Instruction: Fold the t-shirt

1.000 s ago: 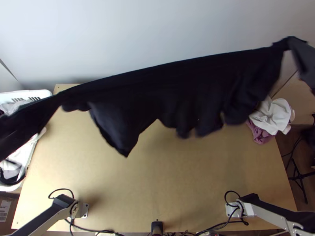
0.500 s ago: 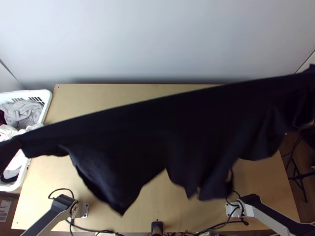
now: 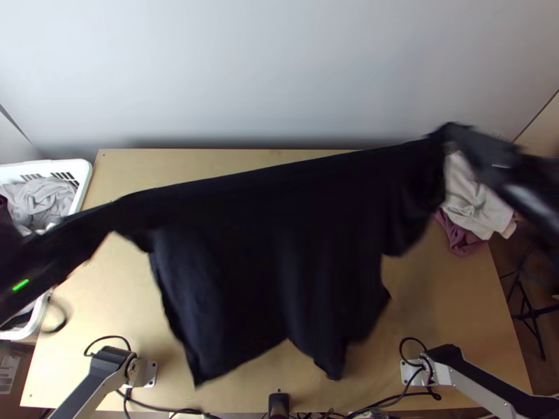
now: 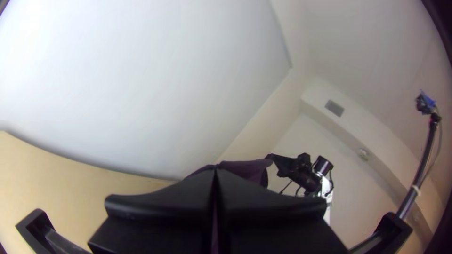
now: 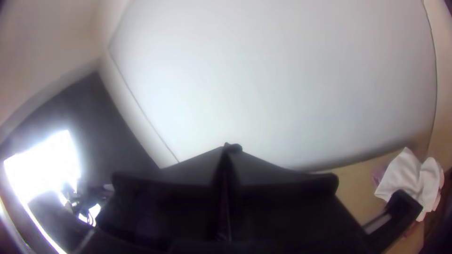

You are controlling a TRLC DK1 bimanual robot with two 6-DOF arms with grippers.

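The black, soft-looking t-shirt (image 3: 272,244) is found raised above the light-coloured, flat wooden table (image 3: 105,307), drawn out between both arms. Its upper edge runs nearly straight from the table's left side toward its far right corner; the body hangs loose toward the table's near edge in uneven, pointed ends. Whether those ends touch the table cannot be determined. Handling, as assessed: light, limp fabric with no stiffness of its own, not fragile, apt to swing and crease, and likely to land bunched if lowered quickly. The hold at the two ends of the upper edge is judged suitable, since even tension there keeps that edge in line; whether these ends are shoulders, sleeves or hem cannot be established. Condition of the left gripper (image 4: 216,171), with its wide, flat black fingers: closed together, a thin strip of dark cloth pinched between them and more cloth showing just beyond the tips. Condition of the right gripper (image 5: 227,151), of the same wide, flat black pattern: likewise brought together, clamped on the garment's other end, over the table's far right part. Excess pull from either side could, in the inspector's judgement, slip the fabric free.
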